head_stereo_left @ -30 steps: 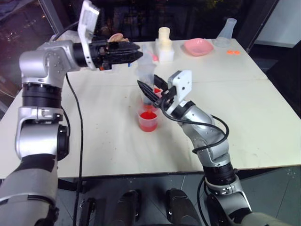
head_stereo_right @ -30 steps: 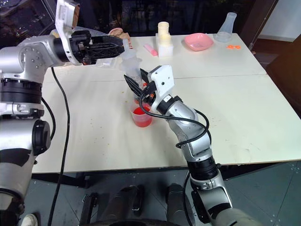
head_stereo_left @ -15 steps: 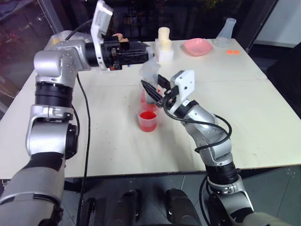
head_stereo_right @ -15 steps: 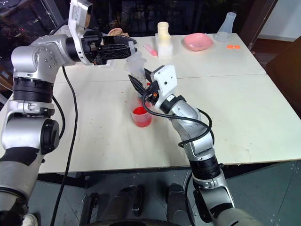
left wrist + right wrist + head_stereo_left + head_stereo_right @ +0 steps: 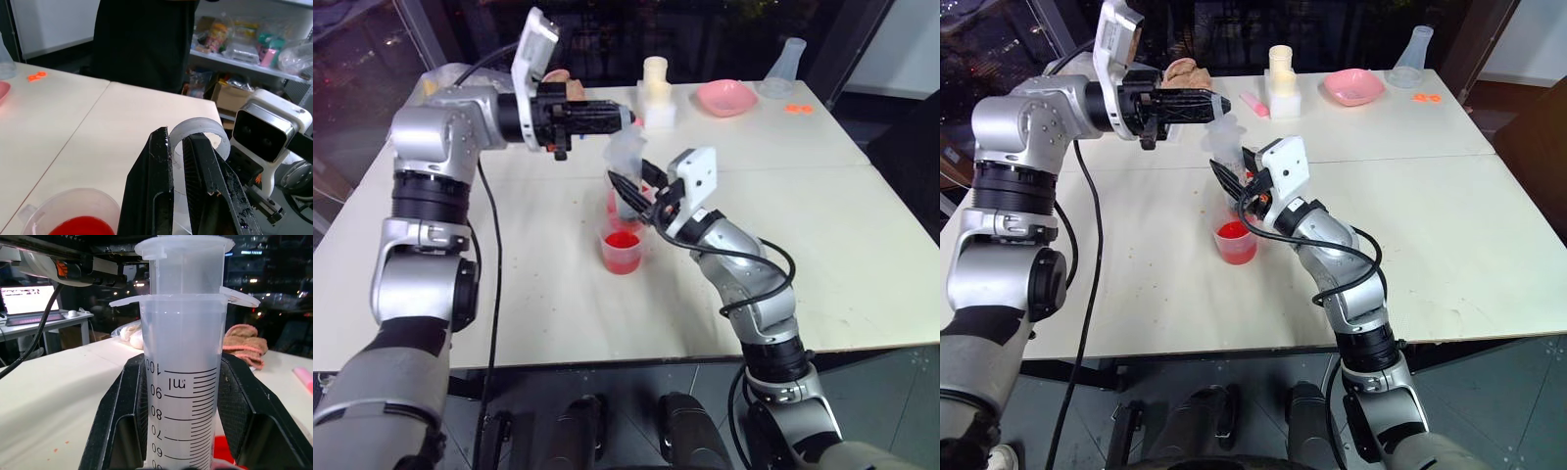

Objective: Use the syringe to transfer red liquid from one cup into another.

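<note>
The syringe (image 5: 626,157) stands upright over the far cup (image 5: 615,203), which holds red liquid, and its lower end is hidden. My right gripper (image 5: 632,192) is shut on the clear barrel (image 5: 183,382), with one finger (image 5: 122,406) on each side of the printed scale. My left gripper (image 5: 1220,104) reaches in level from the left. It is shut on the rim of the white plunger (image 5: 205,129) at the top. A second cup (image 5: 620,250) of red liquid (image 5: 621,241) stands just in front.
At the back of the table (image 5: 822,245) are a pink bowl (image 5: 724,96), a cream bottle on a white block (image 5: 655,88), a clear flask (image 5: 788,61), orange bits (image 5: 798,108), a pink marker (image 5: 1253,103) and a bundled cloth (image 5: 1185,70).
My left gripper has moved right to the syringe's top and closed from open onto the plunger. The right gripper has shifted slightly right, and both cups have stayed put.
</note>
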### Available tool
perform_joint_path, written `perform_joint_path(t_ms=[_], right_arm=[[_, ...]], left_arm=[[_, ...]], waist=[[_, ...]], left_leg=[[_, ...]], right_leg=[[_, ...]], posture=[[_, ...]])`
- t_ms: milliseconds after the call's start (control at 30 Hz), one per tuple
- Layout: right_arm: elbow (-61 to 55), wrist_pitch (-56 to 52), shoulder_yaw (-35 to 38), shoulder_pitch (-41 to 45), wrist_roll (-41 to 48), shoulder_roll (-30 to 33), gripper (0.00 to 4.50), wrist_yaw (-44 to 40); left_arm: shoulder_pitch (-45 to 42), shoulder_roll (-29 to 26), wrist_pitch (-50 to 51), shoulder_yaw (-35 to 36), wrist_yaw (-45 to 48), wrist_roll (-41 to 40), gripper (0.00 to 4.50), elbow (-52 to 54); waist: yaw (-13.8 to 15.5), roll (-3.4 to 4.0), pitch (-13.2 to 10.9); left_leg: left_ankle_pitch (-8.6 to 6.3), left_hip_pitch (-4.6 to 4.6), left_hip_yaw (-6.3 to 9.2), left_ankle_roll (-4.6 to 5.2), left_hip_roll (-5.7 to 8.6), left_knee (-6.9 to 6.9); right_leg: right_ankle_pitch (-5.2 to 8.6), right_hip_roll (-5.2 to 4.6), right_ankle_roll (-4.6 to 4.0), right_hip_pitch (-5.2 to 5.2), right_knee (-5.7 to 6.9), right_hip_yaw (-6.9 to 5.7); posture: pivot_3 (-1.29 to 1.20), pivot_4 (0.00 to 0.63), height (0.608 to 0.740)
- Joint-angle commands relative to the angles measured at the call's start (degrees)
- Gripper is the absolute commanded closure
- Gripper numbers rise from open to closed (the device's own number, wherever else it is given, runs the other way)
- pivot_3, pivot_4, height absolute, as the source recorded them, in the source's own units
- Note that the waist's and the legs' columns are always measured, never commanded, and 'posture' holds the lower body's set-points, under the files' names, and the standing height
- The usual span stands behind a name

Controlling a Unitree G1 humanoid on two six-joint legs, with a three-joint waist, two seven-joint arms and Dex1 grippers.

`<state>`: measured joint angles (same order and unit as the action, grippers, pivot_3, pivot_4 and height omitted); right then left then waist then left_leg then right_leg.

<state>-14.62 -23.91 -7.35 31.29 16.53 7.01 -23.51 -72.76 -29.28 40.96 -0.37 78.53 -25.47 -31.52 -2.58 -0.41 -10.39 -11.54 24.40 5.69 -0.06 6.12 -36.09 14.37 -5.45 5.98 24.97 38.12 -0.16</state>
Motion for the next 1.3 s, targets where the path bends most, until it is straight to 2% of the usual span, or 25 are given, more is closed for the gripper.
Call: perform_joint_path(t_ms=[33, 667, 800, 967, 1067, 1133, 1300], right_arm=[[-4.1, -1.7, 1.1, 3.7, 3.0, -1.9, 3.14, 0.7], [-6.7, -8.1, 4.0, 7.3, 7.0, -2.3, 3.14, 1.9], [-7.0, -8.7, 4.1, 7.2, 7.3, -2.1, 3.14, 1.8], [-7.2, -9.3, 4.2, 7.2, 7.8, -1.7, 3.14, 1.9], [-7.3, -10.0, 4.9, 7.4, 8.4, -1.4, 3.14, 2.0], [-7.5, -10.5, 5.4, 7.5, 8.9, -1.2, 3.14, 2.2], [-6.7, -14.9, 9.7, 8.5, 13.3, -1.5, 3.14, 4.2]], left_arm=[[-0.2, 0.9, 0.5, -1.5, 1.5, -0.5, 4.18, 2.3], [1.8, 1.5, 4.9, -1.4, 1.2, -1.6, 4.18, 5.3], [0.4, 1.3, 6.9, 0.2, 0.3, -2.2, 3.09, 3.8], [0.7, 0.2, 6.5, 1.5, -1.5, -1.6, 2.07, 4.4], [3.1, -2.6, 5.8, 1.5, -1.1, -1.2, 1.42, 7.0], [3.9, -4.3, 6.7, 2.7, -1.8, -1.8, 1.42, 7.8], [5.1, -7.5, 10.5, 10.7, -9.1, -5.6, 1.42, 7.4]], waist=[[0.0, 0.00, 0.0], [0.0, 0.00, 0.0], [0.0, 0.00, 0.0], [0.0, 0.00, 0.0], [-0.1, 0.00, 0.0], [0.0, 0.00, 0.0], [0.0, 0.00, 0.0]], left_leg=[[0.00, 0.00, 0.00, 0.00, 0.00, 0.00], [0.00, 0.00, 0.00, 0.00, 0.00, 0.00], [0.00, 0.00, 0.00, 0.00, 0.00, -0.01], [0.00, 0.00, 0.00, 0.00, 0.00, 0.00], [0.00, 0.00, 0.00, 0.00, 0.00, 0.00], [0.00, 0.00, 0.00, 0.00, -0.01, 0.02], [0.00, 0.00, 0.01, 0.00, -0.02, 0.02]], right_leg=[[0.00, 0.00, 0.00, 0.00, 0.00, 0.00], [0.00, -0.01, 0.00, 0.00, 0.00, 0.00], [0.00, -0.01, 0.00, 0.00, 0.00, 0.00], [0.00, 0.00, 0.00, 0.00, 0.00, 0.00], [0.00, -0.01, 0.00, 0.01, 0.00, 0.00], [0.00, -0.02, 0.00, 0.03, 0.01, 0.03], [0.00, -0.02, 0.00, 0.03, 0.01, 0.04]], posture=[[0.00, 0.150, 0.740], [0.00, 0.150, 0.740], [0.00, 0.150, 0.740], [0.00, 0.150, 0.740], [0.00, 0.150, 0.740], [0.00, 0.150, 0.740], [0.00, 0.150, 0.740]])
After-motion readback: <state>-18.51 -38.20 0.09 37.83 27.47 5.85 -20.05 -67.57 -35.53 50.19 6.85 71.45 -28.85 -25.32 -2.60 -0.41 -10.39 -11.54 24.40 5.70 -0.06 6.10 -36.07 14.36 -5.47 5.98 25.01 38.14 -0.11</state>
